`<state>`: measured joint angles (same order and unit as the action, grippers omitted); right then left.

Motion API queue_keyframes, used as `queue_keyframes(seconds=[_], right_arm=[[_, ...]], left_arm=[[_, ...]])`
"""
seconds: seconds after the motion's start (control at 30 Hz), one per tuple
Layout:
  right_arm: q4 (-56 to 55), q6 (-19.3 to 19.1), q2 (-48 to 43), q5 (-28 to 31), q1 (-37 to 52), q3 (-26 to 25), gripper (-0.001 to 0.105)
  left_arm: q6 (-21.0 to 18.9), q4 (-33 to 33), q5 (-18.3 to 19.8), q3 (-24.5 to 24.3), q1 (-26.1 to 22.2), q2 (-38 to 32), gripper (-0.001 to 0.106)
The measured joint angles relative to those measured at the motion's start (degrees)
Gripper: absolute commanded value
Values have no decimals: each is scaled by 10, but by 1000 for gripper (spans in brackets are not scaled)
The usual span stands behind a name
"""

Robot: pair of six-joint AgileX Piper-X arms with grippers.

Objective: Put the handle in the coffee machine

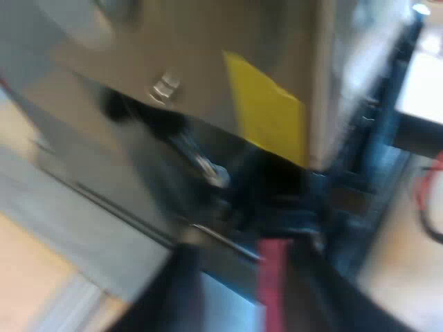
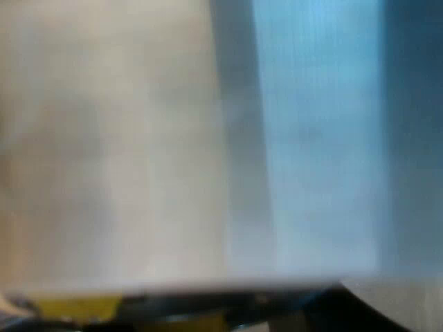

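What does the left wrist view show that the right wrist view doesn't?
Left wrist view: the machine's metal front, the handle's red end below it, and my left pincer at that red end. Right wrist view: a pale and blue surface, too blurred to name. Both: a yellow patch.

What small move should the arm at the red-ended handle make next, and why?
Probably ease the handle slightly upward into the dark opening under the espresso machine's front. The left gripper is open around the handle's red end, just below that opening and near the yellow label. I cannot tell whether the metal end is seated there yet.
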<state>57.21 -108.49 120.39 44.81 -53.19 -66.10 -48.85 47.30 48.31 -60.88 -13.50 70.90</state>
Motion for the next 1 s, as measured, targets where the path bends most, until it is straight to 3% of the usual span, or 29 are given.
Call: queue_keyframes(seconds=[0.1, 0.27, 0.53, 0.77, 1.0], right_arm=[[1, 0, 1, 0, 0, 0, 31], [3, -1, 1, 0, 0, 0, 31], [4, -1, 1, 0, 0, 0, 31], [4, -4, 1, 0, 0, 0, 31], [4, -4, 2, 8, 0, 0, 31]], left_arm=[[2, -29, -69, 0, 2, 6, 1], [2, -27, -103, 0, 2, 62, 1], [5, 11, -103, 0, 9, 97, 1], [86, 98, -95, 0, 44, 97, 1], [111, 135, -101, 0, 80, 86, 1]])
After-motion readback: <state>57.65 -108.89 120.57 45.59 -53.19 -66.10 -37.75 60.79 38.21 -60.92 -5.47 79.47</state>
